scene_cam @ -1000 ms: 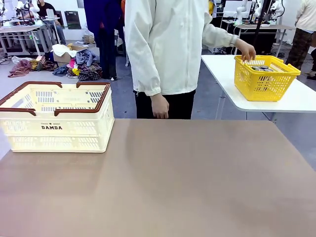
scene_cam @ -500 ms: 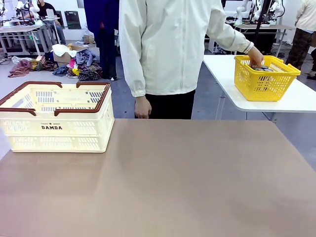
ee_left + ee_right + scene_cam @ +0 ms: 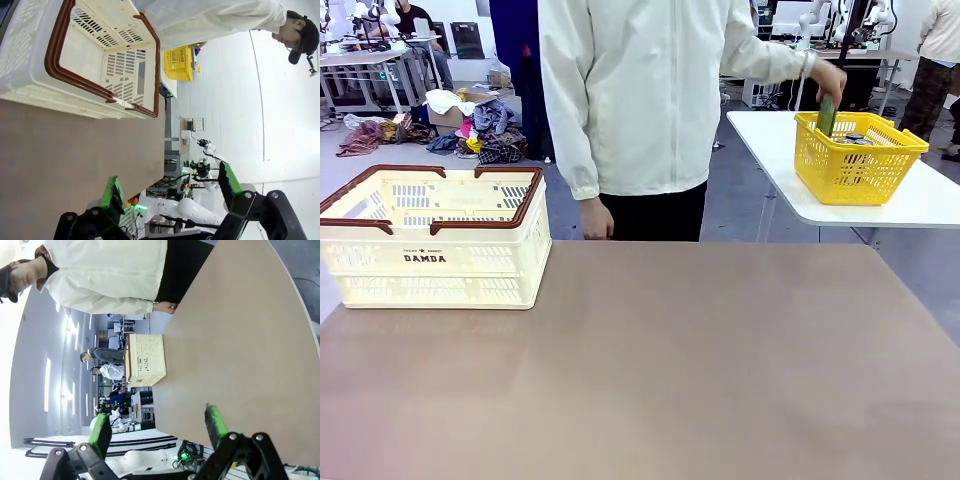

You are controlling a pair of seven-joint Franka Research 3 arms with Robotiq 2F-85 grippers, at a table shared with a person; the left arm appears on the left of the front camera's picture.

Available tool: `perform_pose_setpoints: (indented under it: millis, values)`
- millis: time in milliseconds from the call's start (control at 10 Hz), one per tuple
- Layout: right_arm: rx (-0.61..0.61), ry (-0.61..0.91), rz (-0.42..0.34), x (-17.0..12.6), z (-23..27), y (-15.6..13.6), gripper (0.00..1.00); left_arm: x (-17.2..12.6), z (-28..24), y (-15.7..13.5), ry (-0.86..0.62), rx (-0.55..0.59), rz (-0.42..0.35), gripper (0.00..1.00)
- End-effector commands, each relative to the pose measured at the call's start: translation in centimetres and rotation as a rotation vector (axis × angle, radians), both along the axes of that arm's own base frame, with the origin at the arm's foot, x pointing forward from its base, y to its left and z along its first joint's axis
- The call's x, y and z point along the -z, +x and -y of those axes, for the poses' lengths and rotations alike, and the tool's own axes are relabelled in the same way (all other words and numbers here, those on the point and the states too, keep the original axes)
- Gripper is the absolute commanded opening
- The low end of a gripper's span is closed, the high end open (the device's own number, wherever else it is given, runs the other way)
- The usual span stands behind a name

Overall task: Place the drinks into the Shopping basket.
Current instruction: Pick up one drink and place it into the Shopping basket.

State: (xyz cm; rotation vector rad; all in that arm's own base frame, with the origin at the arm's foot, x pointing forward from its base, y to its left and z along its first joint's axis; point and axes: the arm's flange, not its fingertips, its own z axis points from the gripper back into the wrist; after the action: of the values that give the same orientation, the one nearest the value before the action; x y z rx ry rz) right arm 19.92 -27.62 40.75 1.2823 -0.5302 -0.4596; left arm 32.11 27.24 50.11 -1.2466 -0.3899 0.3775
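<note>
The cream-white Shopping basket (image 3: 432, 236) with brown rim and "DAMDA" on its side stands at the table's far left; its inside looks bare in the left wrist view (image 3: 95, 55). It also appears far off in the right wrist view (image 3: 145, 360). A person in a white jacket stands at the far side, one hand (image 3: 830, 78) lifting a green drink can (image 3: 826, 115) out of a yellow basket (image 3: 855, 155) on a side table. My left gripper (image 3: 170, 186) is open with nothing between its fingers. My right gripper (image 3: 157, 422) is open too, above the bare tabletop.
The brown table (image 3: 650, 370) stretches wide in front of me. The white side table (image 3: 910, 205) with the yellow basket, which holds more cans, stands at the far right. The person's other hand (image 3: 595, 220) hangs at the table's far edge.
The person has reached into the yellow basket and now raises a green can from it, having shifted slightly to the left. Both grippers stay open and still.
</note>
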Motion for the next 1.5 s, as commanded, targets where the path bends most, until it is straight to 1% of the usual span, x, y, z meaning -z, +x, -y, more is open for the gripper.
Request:
perform_pose_setpoints:
  millis: [0,1400]
  values:
    - [-0.014,-0.012,0.007,-0.27,0.15,-0.32,1.0,-0.12,-0.04,-0.27,0.001,0.011,-0.011,1.0]
    - [-0.014,-0.012,0.007,-0.27,0.15,-0.32,1.0,-0.12,-0.04,-0.27,0.001,0.011,-0.011,1.0]
